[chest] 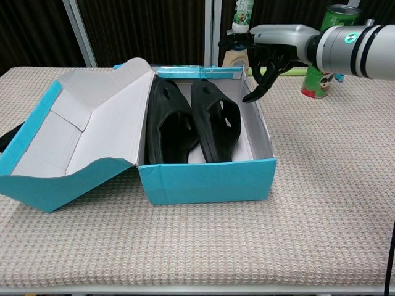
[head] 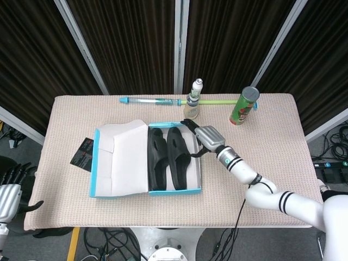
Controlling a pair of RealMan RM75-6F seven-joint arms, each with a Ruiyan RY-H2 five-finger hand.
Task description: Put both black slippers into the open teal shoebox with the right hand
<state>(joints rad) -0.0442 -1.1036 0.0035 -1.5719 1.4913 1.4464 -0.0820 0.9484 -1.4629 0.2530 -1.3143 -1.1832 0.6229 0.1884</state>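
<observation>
The open teal shoebox (head: 163, 190) (chest: 207, 180) sits mid-table with its lid folded out to the left. Both black slippers lie side by side inside it, the left one (head: 156, 161) (chest: 165, 123) and the right one (head: 178, 157) (chest: 216, 120). My right hand (head: 205, 138) (chest: 266, 54) hovers above the box's far right corner, fingers spread and pointing nearly level toward the far left, holding nothing and clear of the slippers. My left hand (head: 10, 187) hangs off the table's left side, low in the head view, with nothing in it.
A green can (head: 243, 106) (chest: 327, 46) stands at the back right. A bottle (head: 193, 102) (chest: 239, 31) stands just behind the box. A teal tube (head: 149, 101) and a green stick (head: 220, 101) lie along the far edge. A black card (head: 82, 153) lies left of the lid.
</observation>
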